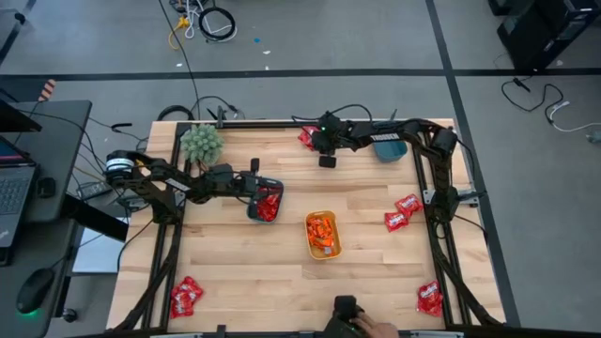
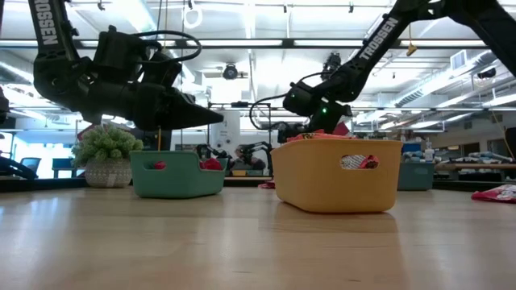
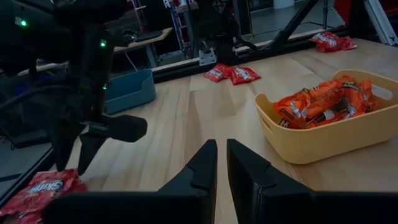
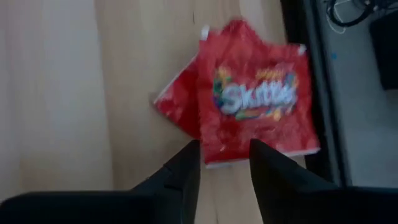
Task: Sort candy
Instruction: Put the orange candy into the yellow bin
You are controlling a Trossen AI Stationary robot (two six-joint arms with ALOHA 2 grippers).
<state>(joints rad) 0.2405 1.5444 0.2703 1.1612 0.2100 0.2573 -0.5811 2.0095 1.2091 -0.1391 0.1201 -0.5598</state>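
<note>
High view: we see left end effector [image 1: 263, 184] over teal tray [image 1: 254, 208] of red candy [image 1: 269, 206]; right end effector [image 1: 325, 161] near 12 o'clock beside red packs [image 1: 307, 138]. Orange candy [image 1: 322, 234] in yellow tray [image 1: 335, 250], tabletop [image 1: 235, 263] centre.
Left wrist view: fingers [image 3: 205, 165] nearly closed, empty.
Right wrist view: fingers [image 4: 186, 167] parted above red Skittles pack [image 4: 252, 115].

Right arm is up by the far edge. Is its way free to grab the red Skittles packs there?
Probably yes. The right gripper hangs open just over the red Skittles packs, which lie bare on the table, nothing between them.
</note>
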